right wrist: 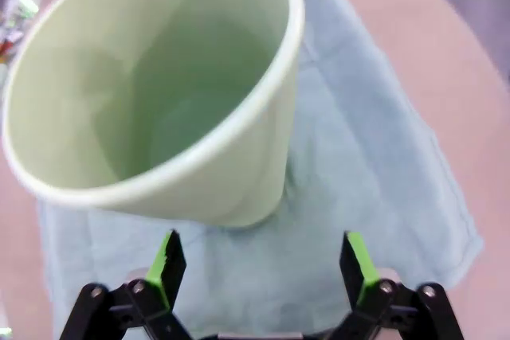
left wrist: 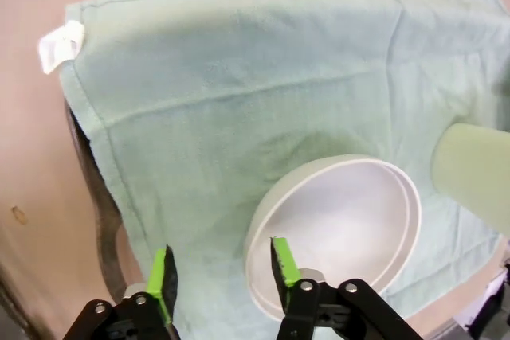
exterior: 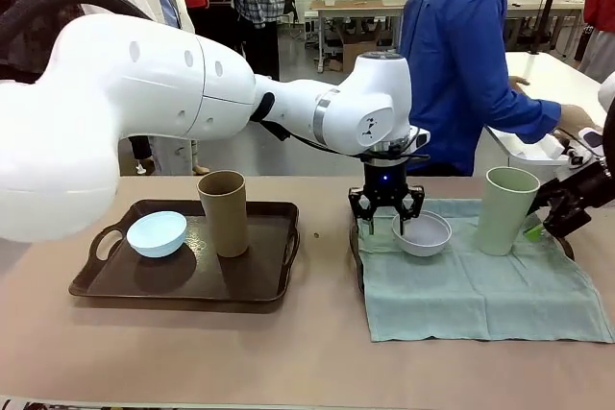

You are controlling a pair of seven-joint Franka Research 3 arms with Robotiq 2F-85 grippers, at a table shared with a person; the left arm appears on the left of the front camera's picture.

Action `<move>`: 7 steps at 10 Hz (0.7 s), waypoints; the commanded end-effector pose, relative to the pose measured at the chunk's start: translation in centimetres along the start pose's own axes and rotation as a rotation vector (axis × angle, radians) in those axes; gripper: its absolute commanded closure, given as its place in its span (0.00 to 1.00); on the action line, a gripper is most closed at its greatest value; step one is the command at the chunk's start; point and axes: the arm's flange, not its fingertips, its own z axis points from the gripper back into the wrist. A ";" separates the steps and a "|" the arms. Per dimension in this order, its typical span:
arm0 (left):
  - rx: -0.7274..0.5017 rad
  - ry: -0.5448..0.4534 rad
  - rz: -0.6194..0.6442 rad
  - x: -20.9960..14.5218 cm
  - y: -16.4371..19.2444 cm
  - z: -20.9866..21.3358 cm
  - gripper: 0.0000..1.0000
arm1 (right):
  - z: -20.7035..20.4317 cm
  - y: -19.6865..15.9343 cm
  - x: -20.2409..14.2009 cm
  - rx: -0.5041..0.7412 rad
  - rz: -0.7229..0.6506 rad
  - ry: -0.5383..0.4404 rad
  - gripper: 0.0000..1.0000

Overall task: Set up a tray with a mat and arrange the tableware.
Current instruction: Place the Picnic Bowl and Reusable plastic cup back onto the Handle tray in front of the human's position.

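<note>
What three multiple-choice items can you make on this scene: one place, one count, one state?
1. Where is the white round plastic bowl? A on the pale green cloth mat; B on a chair; C on the floor.
2. How many tall plastic tumblers stand upright? A one; B two; C three.
3. The robot's right hand is: A open; B shut on a tumbler; C shut, empty.
Answers: A, cloth lies under it; B, the tan-brown tumbler and the pale green tumbler; A, its jaws stand apart.

Left tray point(exterior: 96, 280): held first bowl point(exterior: 157, 233), first tumbler point(exterior: 223, 213) just right of it. Mat point(exterior: 480, 295), rightward, lay over second tray point(exterior: 357, 258): second bowl point(exterior: 423, 234) at rear left, second tumbler point(exterior: 507, 210) right of it.
</note>
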 end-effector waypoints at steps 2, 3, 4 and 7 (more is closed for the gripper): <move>0.016 -0.018 0.027 -1.1 2.2 2.4 0.25 | 3.9 3.6 0.2 -0.027 -0.128 0.102 0.00; 0.026 -0.028 0.027 -1.8 3.1 3.4 0.16 | 5.5 4.7 0.5 -0.037 -0.174 0.124 0.00; 0.041 -0.035 0.010 -2.7 3.9 4.9 0.05 | 7.2 6.1 1.5 -0.038 -0.215 0.149 0.00; 0.120 -0.102 -0.081 -6.0 5.8 9.7 0.00 | 11.7 9.6 6.1 -0.134 -0.459 0.254 0.00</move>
